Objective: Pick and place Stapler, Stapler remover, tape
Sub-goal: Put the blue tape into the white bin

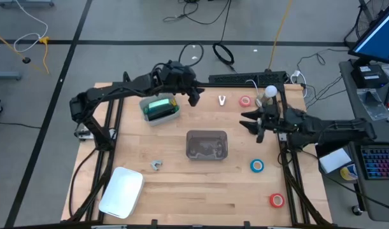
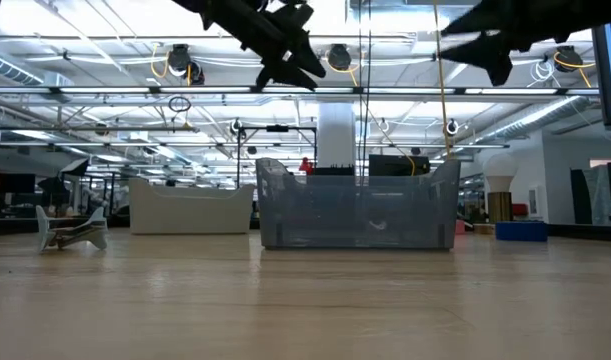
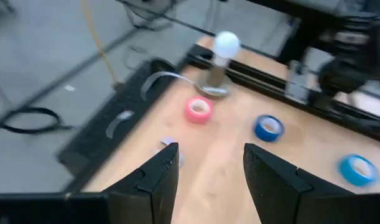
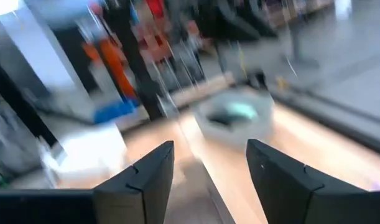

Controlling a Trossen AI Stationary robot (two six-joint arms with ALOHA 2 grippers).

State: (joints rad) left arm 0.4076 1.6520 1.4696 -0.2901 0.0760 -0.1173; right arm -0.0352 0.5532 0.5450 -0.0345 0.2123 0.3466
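1. Jaws on both arms stand apart and empty: the left gripper (image 1: 193, 95) hangs high over the far middle of the surface (image 1: 175, 184), and the right gripper (image 1: 253, 124) hangs right of centre.
2. Beside the left gripper, the stapler (image 1: 160, 105) lies in a shallow grey-white tub (image 1: 149, 114), probably already sorted.
3. A clear bin (image 1: 207, 145) sits mid-surface, likely the drop point.
4. Tape is spread out: a red roll (image 1: 246, 101) at the far edge, a blue roll (image 1: 257, 166) and another red roll (image 1: 277, 200) near the right side, all within the right arm's side.
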